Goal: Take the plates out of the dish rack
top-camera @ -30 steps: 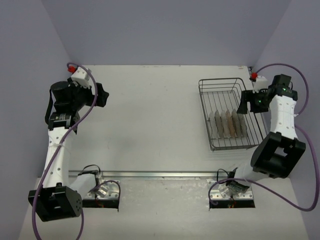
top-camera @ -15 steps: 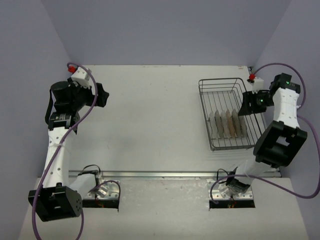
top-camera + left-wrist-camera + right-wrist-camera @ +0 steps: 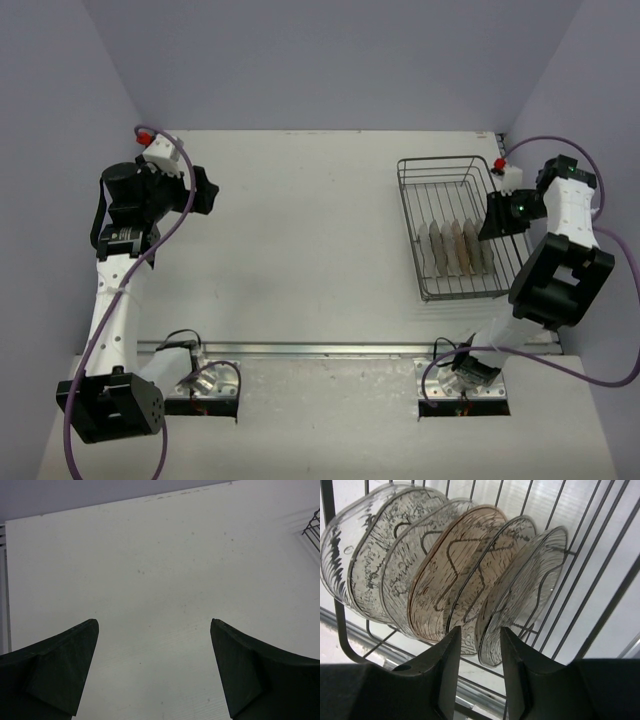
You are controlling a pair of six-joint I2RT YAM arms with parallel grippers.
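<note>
The dish rack [image 3: 440,180] stands at the table's far right. Several plates [image 3: 457,248] stand on edge in its near half. In the right wrist view they are translucent clear, with one tan plate [image 3: 455,565] in the middle. My right gripper [image 3: 495,216] is at the rack's right side. In the right wrist view it [image 3: 479,652] is open a little, and its jaws straddle the lower rim of the nearest clear plate [image 3: 530,575] without closing on it. My left gripper [image 3: 205,190] is far left, and it [image 3: 155,670] is open and empty over bare table.
The rack's wires [image 3: 600,560] run close behind and under the plates. A corner of the rack [image 3: 312,527] shows at the right edge of the left wrist view. A red-capped piece [image 3: 143,133] sits on the left arm's wrist, another [image 3: 500,164] on the right arm's.
The right arm's elbow and wrist have swung to the right, and its gripper has moved slightly nearer along the rack's right side. The left arm has not moved.
</note>
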